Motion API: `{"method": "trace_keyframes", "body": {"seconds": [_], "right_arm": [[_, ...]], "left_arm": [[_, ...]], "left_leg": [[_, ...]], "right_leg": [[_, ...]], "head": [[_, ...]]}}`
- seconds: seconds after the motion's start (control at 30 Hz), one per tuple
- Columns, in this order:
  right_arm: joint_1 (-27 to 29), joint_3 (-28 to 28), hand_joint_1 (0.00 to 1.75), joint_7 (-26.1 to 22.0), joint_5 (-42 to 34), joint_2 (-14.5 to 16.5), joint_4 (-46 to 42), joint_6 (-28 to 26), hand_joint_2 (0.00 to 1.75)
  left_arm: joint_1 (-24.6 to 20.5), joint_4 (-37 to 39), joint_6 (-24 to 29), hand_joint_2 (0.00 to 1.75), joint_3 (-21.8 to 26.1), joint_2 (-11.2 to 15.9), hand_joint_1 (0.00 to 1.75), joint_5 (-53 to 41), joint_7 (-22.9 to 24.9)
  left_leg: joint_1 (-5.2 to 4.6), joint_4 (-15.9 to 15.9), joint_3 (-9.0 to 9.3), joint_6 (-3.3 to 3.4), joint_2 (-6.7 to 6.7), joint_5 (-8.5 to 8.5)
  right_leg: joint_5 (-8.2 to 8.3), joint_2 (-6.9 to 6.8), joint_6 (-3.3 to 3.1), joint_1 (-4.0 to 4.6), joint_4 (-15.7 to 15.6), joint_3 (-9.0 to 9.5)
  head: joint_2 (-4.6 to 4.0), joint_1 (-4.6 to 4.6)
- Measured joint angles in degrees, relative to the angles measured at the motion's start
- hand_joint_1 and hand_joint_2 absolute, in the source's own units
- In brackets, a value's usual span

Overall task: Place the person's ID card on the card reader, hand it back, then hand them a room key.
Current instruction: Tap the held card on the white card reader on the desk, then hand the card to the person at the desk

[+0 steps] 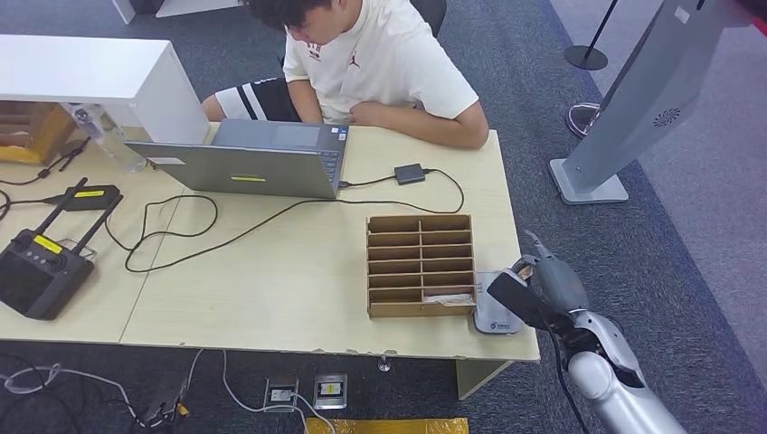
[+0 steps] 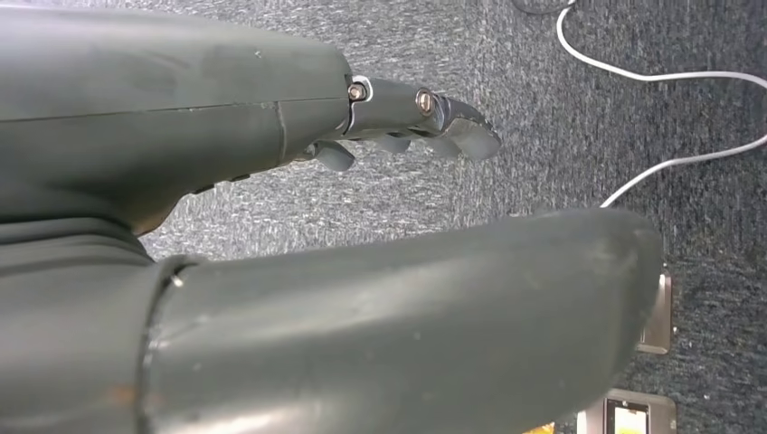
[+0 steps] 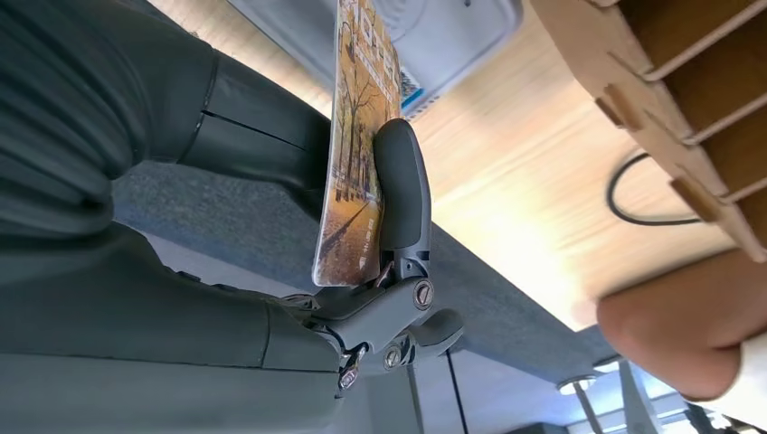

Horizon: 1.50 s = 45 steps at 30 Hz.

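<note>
My right hand (image 1: 543, 289) is positioned at the near right corner of the tabletop (image 1: 298, 280), just beside the card reader (image 1: 496, 316). In the right wrist view, my thumb and fingers (image 3: 402, 190) pinch a card (image 3: 357, 154) printed with an autumn tree scene; the card stands on edge between them. I cannot tell from the frames whether this card is the ID card or a room key. The card reader (image 3: 452, 36) is a light grey unit lying flat on the tabletop, near the upper end of the held card; the card is apart from the reader surface. A brown slotted card rack (image 1: 421, 264) stands on the tabletop just left of the reader, touching or nearly touching it. A pale card lies in the rack's lowest right slot. A person in a cream shirt (image 1: 380, 63) sits at the far side of the tabletop, with a forearm resting on its edge. An open laptop (image 1: 262, 163) sits in front of the person, with a black cable running from it to a small dark adapter (image 1: 410, 174). A black remote controller (image 1: 41, 267) lies at the left end. My left hand (image 2: 398, 117) hangs over grey carpet, fingers extended and close together, holding nothing.
</note>
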Motion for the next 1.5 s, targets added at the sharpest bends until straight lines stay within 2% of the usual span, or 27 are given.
{"method": "trace_keyframes", "body": {"seconds": [0.37, 1.2, 1.4, 1.5], "right_arm": [[0.3, 0.26, 1.75, 0.01, -1.12, -0.6, 3.51, -0.91, 1.75], [0.49, 1.78, 1.75, 0.06, -2.2, -1.0, 3.8, -1.16, 1.75], [-0.4, 2.02, 1.75, 1.12, -1.94, -1.19, 3.63, -2.04, 1.75], [-2.26, 1.26, 1.75, -0.49, -1.84, -1.73, 3.57, -0.7, 1.75]], "left_arm": [[0.74, -0.38, -0.09, 0.0, -0.02, 0.51, 0.0, 0.53, 0.0], [0.84, -0.38, 0.09, 0.0, -0.04, 0.56, 0.0, -0.03, 0.0], [0.86, -0.38, 0.19, 0.0, -0.04, 0.56, 0.0, -0.27, -0.01], [0.82, -0.38, 0.3, 0.0, -0.04, 0.56, 0.0, -0.75, -0.03]], "left_leg": [[0.0, 0.0, 0.01, 0.0, 0.01, 0.0], [0.0, 0.0, 0.09, 0.0, 0.08, 0.0], [0.0, 0.0, 0.08, 0.0, 0.08, 0.0], [-0.02, 0.0, 0.08, 0.0, 0.09, 0.0]], "right_leg": [[0.0, 0.03, 0.0, 0.0, -0.01, -0.01], [0.0, 0.15, 0.0, 0.0, -0.01, 0.02], [0.01, 0.14, 0.01, -0.01, 0.0, 0.04], [0.03, 0.16, 0.02, -0.03, 0.0, 0.02]], "head": [[0.0, 0.0], [0.0, 0.01], [0.0, 0.01], [0.0, 0.0]]}}
